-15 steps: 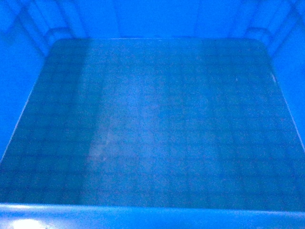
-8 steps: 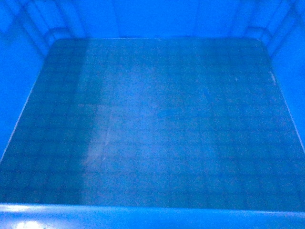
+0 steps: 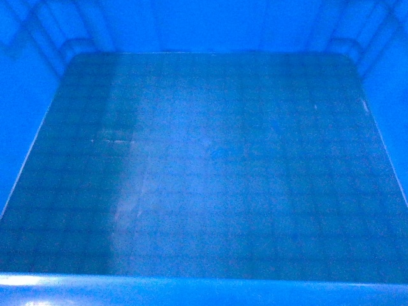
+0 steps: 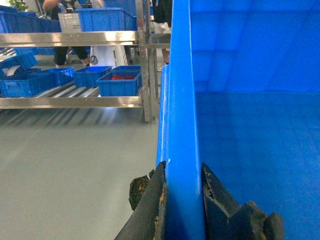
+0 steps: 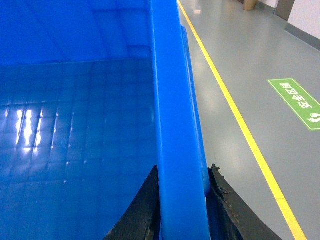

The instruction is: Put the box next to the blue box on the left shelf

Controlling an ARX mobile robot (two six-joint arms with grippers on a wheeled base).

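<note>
Box [image 3: 204,166] stiff, empty, likely light; clamped by left end effector [image 4: 182,200] and right end effector [image 5: 182,200] on opposite rims.

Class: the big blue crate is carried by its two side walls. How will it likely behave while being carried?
The crate looks empty, so probably light for its size. Its thick rim suggests stiffness. The left gripper and right gripper pinch glossy plastic, so it might slip or tilt.
</note>
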